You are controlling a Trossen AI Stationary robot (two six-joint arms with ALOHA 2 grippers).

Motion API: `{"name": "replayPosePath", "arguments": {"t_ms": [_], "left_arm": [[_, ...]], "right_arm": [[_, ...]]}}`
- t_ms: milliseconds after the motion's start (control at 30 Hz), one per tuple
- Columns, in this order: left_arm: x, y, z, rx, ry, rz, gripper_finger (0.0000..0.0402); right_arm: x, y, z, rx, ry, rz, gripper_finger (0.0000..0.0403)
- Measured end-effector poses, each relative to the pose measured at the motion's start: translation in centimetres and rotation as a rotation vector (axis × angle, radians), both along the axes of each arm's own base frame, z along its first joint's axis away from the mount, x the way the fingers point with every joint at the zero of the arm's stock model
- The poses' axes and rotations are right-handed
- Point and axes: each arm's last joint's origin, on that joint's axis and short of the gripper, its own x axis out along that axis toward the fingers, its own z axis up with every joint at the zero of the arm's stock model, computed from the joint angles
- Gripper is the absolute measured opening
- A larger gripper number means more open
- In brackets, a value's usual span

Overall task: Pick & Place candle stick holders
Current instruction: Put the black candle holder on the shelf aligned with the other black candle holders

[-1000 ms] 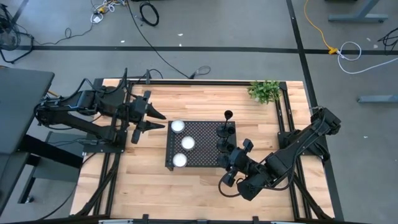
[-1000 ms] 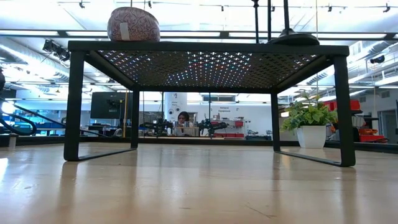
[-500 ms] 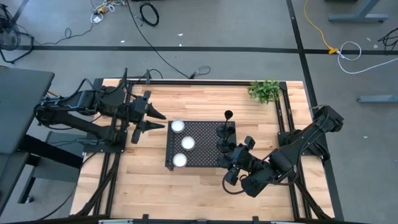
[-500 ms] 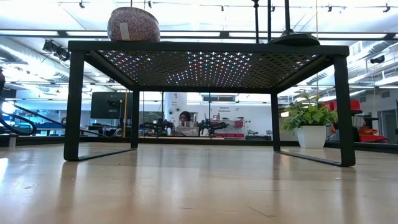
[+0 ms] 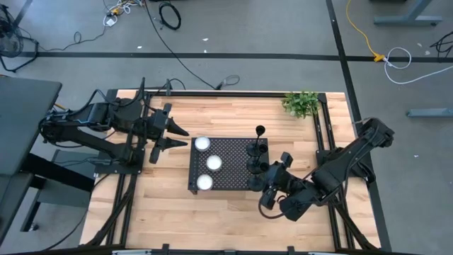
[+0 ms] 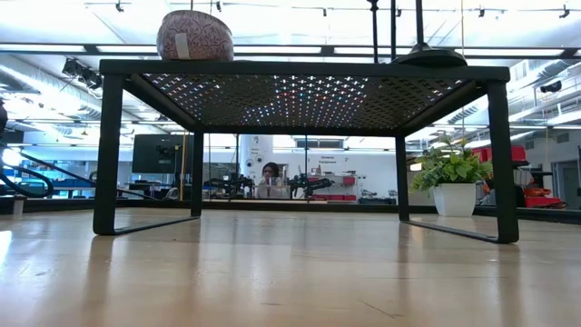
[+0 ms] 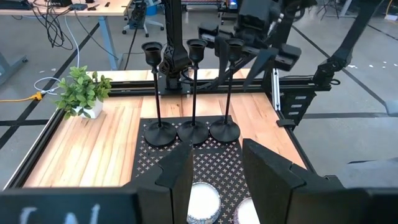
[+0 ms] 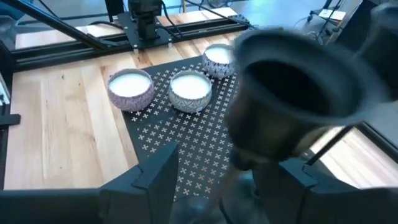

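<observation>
Black candle stick holders [image 7: 193, 93] (three) stand on tray [image 5: 226, 164]; right gripper [image 5: 272, 185] jaws spread.

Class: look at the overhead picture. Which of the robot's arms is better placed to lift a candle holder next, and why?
The right. Its gripper sits open beside the candle holders on the tray, while the left gripper waits beyond the tray's far edge.

A grey concrete floor [image 5: 233, 42] surrounds the light wooden surface [image 5: 226, 117], crossed by black cables [image 5: 170, 14] and a yellow cord [image 5: 361, 32]. A small potted plant [image 6: 451, 177] stands at one far corner. Beyond, bright ceiling lights [image 6: 300, 9] run over a wide workshop, where a person [image 6: 269, 173] sits among benches and a dark monitor [image 6: 156, 153].
</observation>
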Motion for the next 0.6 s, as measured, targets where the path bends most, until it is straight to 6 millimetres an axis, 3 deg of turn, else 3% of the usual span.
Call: {"name": "replayPosePath", "arguments": {"t_ms": [600], "left_arm": [[0.0, 0.0, 0.0, 0.001, 0.000, 0.000, 0.0140]], "right_arm": [[-2.3, -1.8, 2.8, 0.003, -0.034, 0.033, 0.0196]]}}
